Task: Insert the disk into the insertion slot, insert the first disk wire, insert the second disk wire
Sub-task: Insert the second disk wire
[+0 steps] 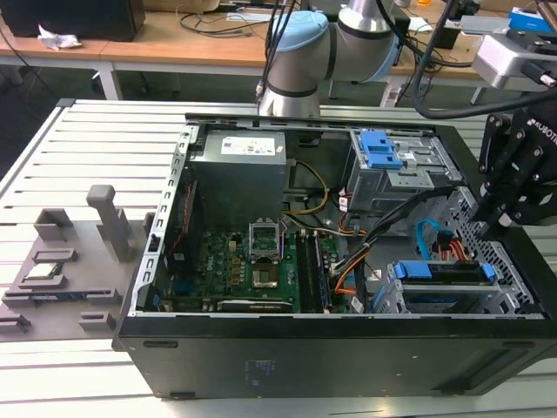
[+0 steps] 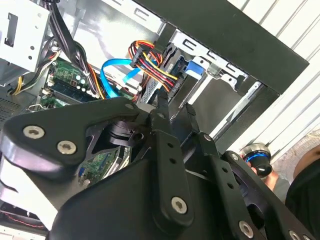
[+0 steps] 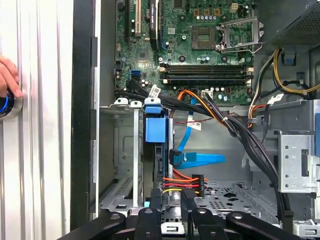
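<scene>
The gripper point(image 1: 493, 222) hangs low over the open case point(image 1: 305, 357), at its end on the exterior view's right; whether it is apart, together or clamped on anything cannot be told. In the first wrist view the gripper point(image 3: 171, 201) sits just beside the power wires point(image 3: 182, 181), a red, yellow and black bundle that runs to the end of the disk point(image 3: 155, 131). It cannot be told whether the plug is seated. In the second wrist view the gripper point(image 2: 175, 111) is likewise close under that bundle point(image 2: 150, 57). The blue cable point(image 3: 200, 160) meets the disk's edge right above the power wires. The disk point(image 1: 444, 272) lies inside the slot point(image 1: 513, 287), its blue carrier showing between the perforated walls. Beyond the slot stands a grey bay point(image 1: 383, 152) with a blue latch, and the motherboard point(image 1: 252, 270) fills the case floor toward the exterior view's left. The case rests on a slatted table point(image 1: 87, 139), where grey fixtures point(image 1: 70, 261) stand on the exterior view's left. A person's hand point(image 3: 7, 75) rests on a blue-ringed knob point(image 3: 5, 106) beside the case.
</scene>
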